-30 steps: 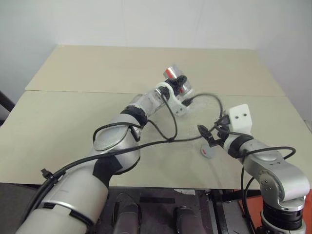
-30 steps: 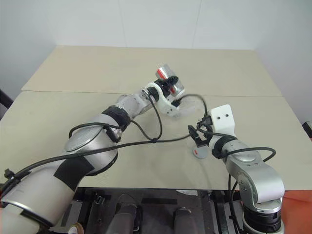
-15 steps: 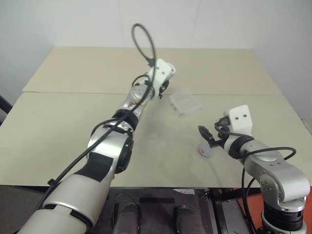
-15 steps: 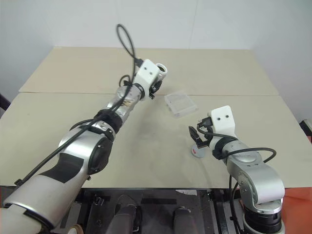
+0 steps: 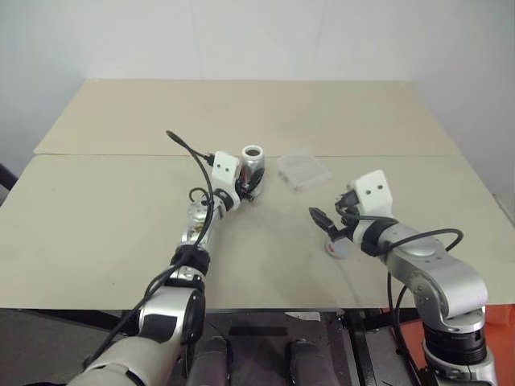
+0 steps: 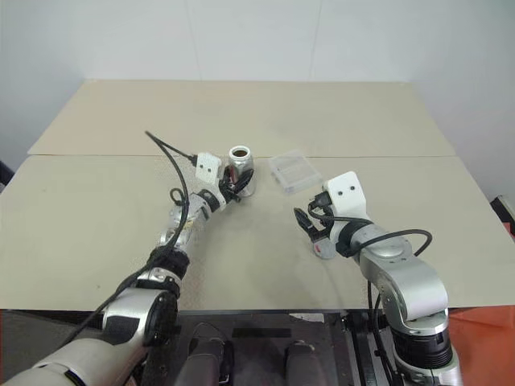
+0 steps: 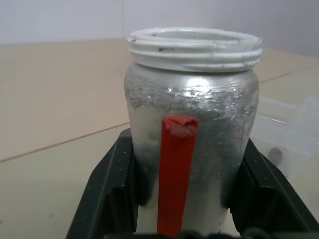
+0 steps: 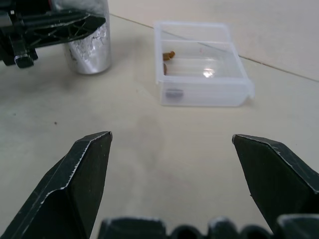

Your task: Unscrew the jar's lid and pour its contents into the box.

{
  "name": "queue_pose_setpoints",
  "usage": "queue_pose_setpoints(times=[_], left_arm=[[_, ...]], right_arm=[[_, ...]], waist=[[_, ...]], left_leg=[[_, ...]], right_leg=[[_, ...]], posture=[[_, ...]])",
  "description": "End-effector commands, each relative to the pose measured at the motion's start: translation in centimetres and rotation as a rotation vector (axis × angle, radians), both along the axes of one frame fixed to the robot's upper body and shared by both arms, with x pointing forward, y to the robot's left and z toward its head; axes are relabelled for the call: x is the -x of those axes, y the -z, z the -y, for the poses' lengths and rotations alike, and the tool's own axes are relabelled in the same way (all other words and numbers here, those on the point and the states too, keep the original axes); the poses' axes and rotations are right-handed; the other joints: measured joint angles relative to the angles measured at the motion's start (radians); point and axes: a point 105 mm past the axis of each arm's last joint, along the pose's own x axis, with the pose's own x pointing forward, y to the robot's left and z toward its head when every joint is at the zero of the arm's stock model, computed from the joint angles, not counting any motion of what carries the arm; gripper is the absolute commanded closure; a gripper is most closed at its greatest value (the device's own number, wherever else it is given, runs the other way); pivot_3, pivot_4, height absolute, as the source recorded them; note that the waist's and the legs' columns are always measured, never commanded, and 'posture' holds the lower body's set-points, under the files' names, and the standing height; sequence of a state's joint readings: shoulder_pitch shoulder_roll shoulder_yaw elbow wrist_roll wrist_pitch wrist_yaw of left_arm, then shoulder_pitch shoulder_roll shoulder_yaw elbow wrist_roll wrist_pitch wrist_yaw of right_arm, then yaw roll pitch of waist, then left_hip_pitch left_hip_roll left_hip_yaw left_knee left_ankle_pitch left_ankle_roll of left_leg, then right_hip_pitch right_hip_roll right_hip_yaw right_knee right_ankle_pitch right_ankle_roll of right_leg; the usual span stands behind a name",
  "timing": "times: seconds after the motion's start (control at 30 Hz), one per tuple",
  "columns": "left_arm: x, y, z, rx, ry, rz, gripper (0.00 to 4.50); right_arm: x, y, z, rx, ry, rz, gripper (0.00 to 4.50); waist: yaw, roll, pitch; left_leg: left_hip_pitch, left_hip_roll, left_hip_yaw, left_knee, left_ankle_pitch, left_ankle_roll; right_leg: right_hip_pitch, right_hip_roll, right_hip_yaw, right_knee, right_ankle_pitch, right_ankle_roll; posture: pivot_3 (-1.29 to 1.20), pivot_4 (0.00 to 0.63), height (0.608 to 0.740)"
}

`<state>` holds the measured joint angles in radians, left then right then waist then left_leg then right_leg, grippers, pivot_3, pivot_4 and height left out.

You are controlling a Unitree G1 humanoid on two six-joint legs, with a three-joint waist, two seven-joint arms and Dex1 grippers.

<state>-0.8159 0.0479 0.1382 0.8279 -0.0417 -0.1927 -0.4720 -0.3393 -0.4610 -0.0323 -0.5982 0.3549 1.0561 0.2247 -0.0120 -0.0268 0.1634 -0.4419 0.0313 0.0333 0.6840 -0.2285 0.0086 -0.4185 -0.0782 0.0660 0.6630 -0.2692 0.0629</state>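
The silvery jar (image 5: pixel 253 163) with a red strip down its side (image 7: pixel 175 164) stands upright, mouth open and lid off, just left of the box. My left gripper (image 5: pixel 250 180) is shut on the jar, its black fingers (image 7: pixel 113 191) clamping both sides. The clear plastic box (image 5: pixel 303 170) lies on the table with a few small brown bits inside (image 8: pixel 168 59). The grey lid (image 5: pixel 338 248) with its red spot lies on the table below my right gripper (image 5: pixel 325 223), which is open and holds nothing, pointing toward the box (image 8: pixel 199 69).
The tan table (image 5: pixel 113 217) is made of two panels with a seam running behind the jar and box. A black cable (image 5: pixel 193 153) loops off my left wrist. The table's front edge (image 5: pixel 265 308) runs close under both arms.
My left arm swung the jar left, away from above the box, and down toward the table, rolling it from tipped over to upright. The right gripper barely shifted.
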Motion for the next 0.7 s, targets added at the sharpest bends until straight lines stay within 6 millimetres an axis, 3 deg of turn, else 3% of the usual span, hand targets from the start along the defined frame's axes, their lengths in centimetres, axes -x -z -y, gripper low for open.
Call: queue_pose_setpoints(times=[0.03, 0.27, 0.53, 0.7], left_arm=[[0.4, -0.4, -0.2, -0.055, -0.026, 0.054, 2.57], [0.8, 0.5, -0.6, 0.051, -0.038, 0.006, 2.57], [1.4, 0.0, -0.8, 0.087, -0.018, 0.033, 0.02], [2.8, 0.1, -1.8, 0.095, -0.012, 0.041, 0.02]], right_arm=[[0.0, -1.4, 0.2, 0.019, -0.004, 0.07, 0.01], [-0.1, -1.4, 0.5, 0.038, 0.01, 0.085, 0.01], [0.2, -0.8, 0.6, 0.051, 0.017, 0.082, 0.0], [0.0, -0.8, 0.5, 0.047, 0.015, 0.079, 0.0]], waist=[[0.0, 0.0, -0.001], [-0.003, 0.0, -0.005], [-0.002, 0.0, -0.005], [-0.003, 0.0, -0.005]], left_leg=[[0.0, 0.0, 0.0, 0.0, 0.0, 0.0], [0.001, 0.0, 0.0, 0.0, 0.0, 0.0], [0.001, 0.0, 0.0, 0.0, 0.0, 0.0], [0.001, 0.0, -0.001, 0.0, 0.0, 0.0]], right_leg=[[0.0, 0.0, 0.0, 0.0, 0.0, 0.0], [0.0, 0.0, 0.0, 0.0, 0.0, 0.0], [0.0, 0.0, 0.0, 0.0, 0.0, 0.0], [0.0, 0.0, 0.0, 0.0, 0.0, 0.0]], posture=[[0.0, 0.15, 0.74], [0.0, 0.15, 0.74], [0.0, 0.15, 0.74], [0.0, 0.15, 0.74]])
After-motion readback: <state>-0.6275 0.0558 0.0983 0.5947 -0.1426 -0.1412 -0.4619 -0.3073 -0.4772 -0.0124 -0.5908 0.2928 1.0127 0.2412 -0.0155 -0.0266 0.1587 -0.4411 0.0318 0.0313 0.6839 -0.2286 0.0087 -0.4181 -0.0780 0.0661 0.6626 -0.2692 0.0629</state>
